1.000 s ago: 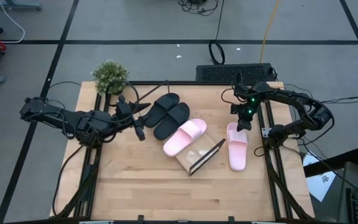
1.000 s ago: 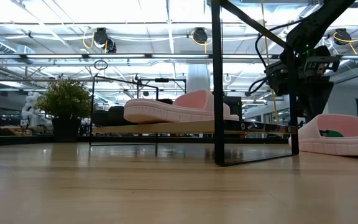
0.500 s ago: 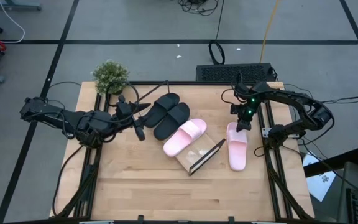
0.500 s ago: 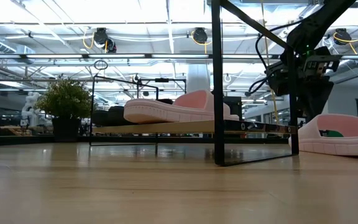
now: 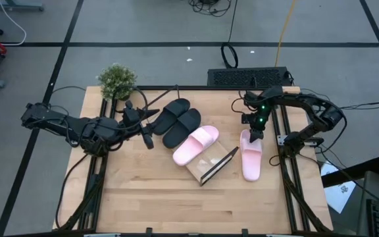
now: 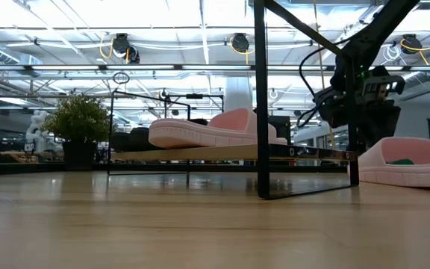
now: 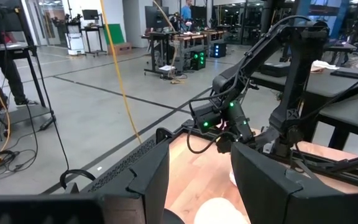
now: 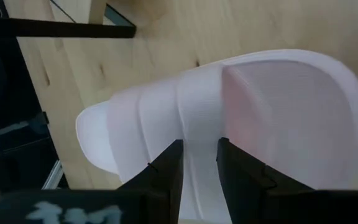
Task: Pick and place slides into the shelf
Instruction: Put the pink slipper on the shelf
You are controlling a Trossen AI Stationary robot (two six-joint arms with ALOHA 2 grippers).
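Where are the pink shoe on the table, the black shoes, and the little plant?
pink slide on the table [image 5: 251, 157]: high view, on its wide strap.
black slides [image 5: 180, 122]: high view, where the pair's straps meet.
plant [image 5: 116, 81]: high view, middle of its leaves.

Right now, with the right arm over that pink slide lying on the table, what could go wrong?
The right gripper hangs above the loose pale pink slide sandal, fingers only narrowly apart: they may push the strap rather than grip it.

The light-wood shelf's black wire end frame stands close beside that slide, so a swing could catch it.

The other pink slide already sits on the shelf and could be knocked.
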